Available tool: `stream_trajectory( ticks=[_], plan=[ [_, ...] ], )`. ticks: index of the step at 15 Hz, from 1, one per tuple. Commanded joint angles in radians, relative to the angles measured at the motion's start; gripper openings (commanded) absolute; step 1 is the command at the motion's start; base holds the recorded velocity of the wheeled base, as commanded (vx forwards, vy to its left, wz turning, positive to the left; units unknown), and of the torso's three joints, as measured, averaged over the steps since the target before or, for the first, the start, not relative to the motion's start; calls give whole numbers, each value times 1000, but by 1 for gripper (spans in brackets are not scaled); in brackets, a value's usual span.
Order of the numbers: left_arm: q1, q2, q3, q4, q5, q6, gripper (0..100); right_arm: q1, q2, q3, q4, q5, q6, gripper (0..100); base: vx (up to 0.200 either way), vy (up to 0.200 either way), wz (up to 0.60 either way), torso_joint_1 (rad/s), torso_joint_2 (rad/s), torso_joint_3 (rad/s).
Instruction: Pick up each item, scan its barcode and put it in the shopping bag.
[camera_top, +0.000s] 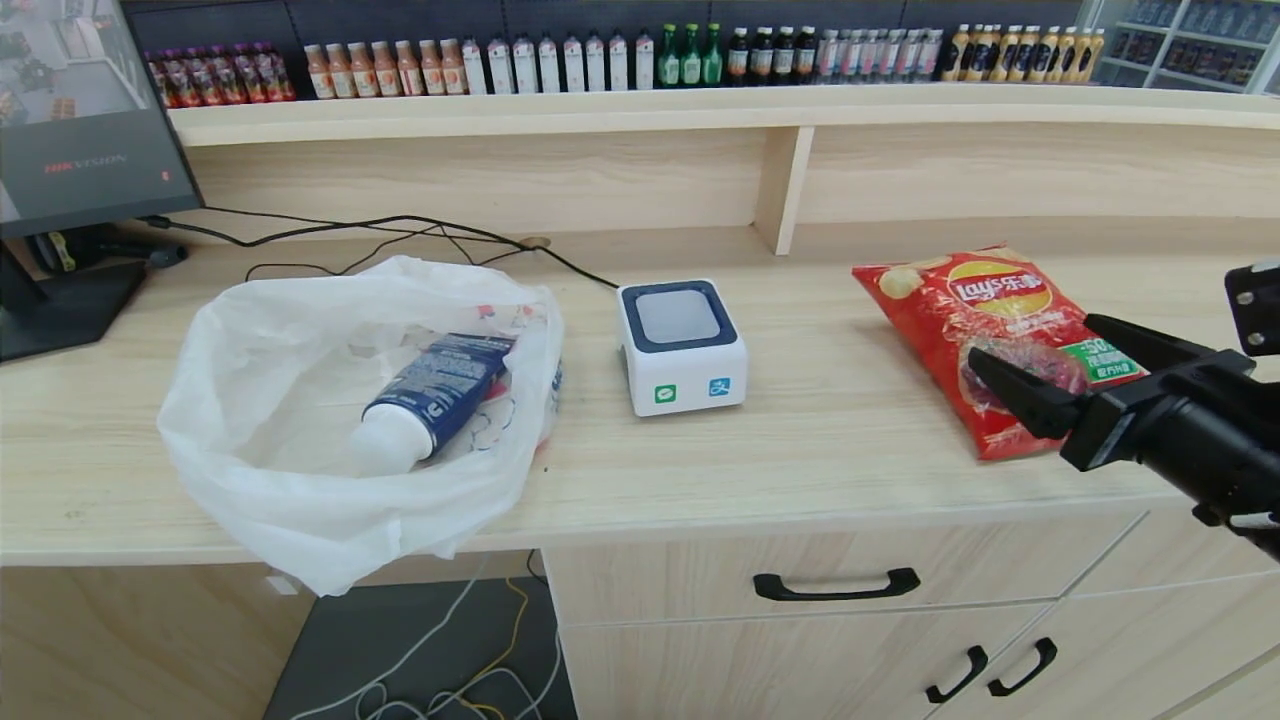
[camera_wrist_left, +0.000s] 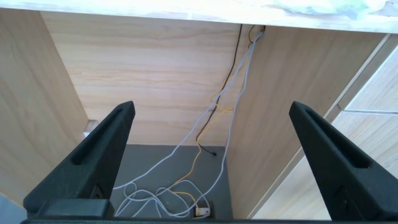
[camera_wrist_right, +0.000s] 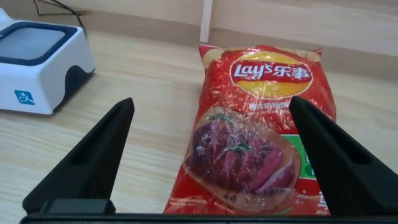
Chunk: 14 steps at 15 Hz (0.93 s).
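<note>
Right gripper (camera_top: 1033, 340), nearest the head camera, hangs over the near right part of the counter (camera_top: 800, 450). Its two black fingers are spread wide and hold nothing, and their tips point at the lower end of the bag of chips (camera_top: 985, 300). The bag of chips is red and lies flat on the counter, printed face up, with its top end toward the back wall, well to the right of the scanner (camera_top: 683, 345). In the right wrist view it lies in line with the gap between the spread fingers; whether they touch it cannot be told. The scanner is a white box with a dark-framed window facing up. It stands mid-counter, between the bag of chips and the shopping bag (camera_top: 250, 470). The shopping bag is thin, translucent white plastic with its mouth open upward. It sits left of the scanner at the front edge, with part of it draping over that edge. Inside it a blue-and-white tube (camera_top: 435, 395) lies on its side, its white end toward the front. The left gripper (camera_wrist_left: 211, 106) is below counter level, its fingers wide apart and empty, facing the open recess under the counter, where loose cables (camera_wrist_left: 205, 155) trail to the dark floor. A black cord (camera_top: 400, 225) runs from the scanner along the back of the counter toward a monitor (camera_top: 80, 110) at the left. A row of bottles (camera_top: 600, 60) lines the raised shelf behind. Drawers with black handles (camera_top: 835, 587) sit below the counter's right half.
</note>
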Motion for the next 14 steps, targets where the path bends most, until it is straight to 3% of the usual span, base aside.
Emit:
stream_trajectory(
  ticks=[1,4,5,6,9,14],
  plan=[
    [0,0,0,0,0,-2,100,0,-115,-121,179,-8,-3,100,0,0,0,0,0,0],
    [0,0,0,0,0,0,100,1,-170,-247,399,-10,-6,100,0,0,0,0,0,0],
    [0,0,0,0,0,0,100,1,-170,-247,399,-10,-6,100,0,0,0,0,0,0],
    [0,0,0,0,0,1,100,1,-193,-329,563,-8,-4,100,0,0,0,0,0,0],
    [0,0,0,0,0,1,100,1,-192,-468,799,-2,5,100,0,0,0,0,0,0],
    [0,0,0,0,0,1,100,3,-106,-721,1072,-3,43,100,0,0,0,0,0,0]
  ],
)
